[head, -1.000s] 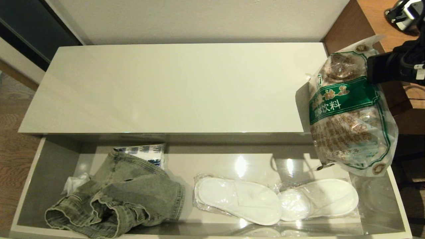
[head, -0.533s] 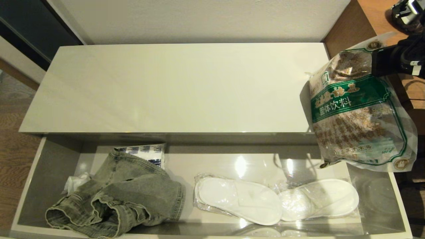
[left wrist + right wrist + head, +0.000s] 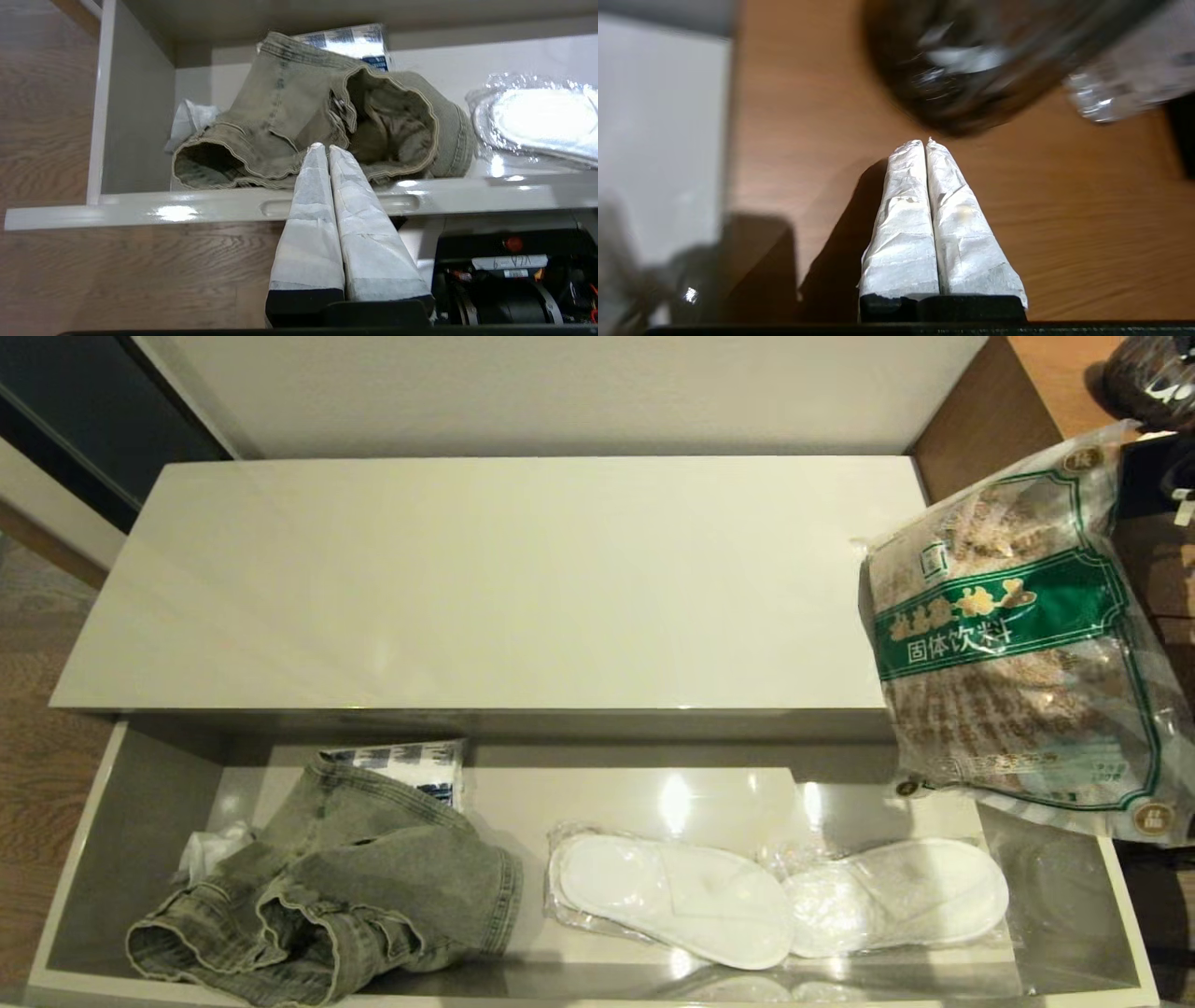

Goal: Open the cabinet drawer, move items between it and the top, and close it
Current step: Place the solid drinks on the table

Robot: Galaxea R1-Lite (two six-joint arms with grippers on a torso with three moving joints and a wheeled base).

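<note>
One glossy cream top (image 3: 485, 579) spans the cabinet below a white wall (image 3: 560, 383)

Glossy cream top (image 3: 485, 579); faded grey-green denim (image 3: 355, 887); clear bag (image 3: 1018, 653) of brown granules, green band, white characters; white slippers (image 3: 775, 901).

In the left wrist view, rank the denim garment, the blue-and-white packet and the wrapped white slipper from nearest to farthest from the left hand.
1. The denim garment, in the cabinet drawer straight beyond the left hand.
2. The wrapped white slipper, off to one side in the same drawer.
3. The blue-and-white packet, behind the garment near the drawer's back.
The last two are not far apart in rank.
</note>
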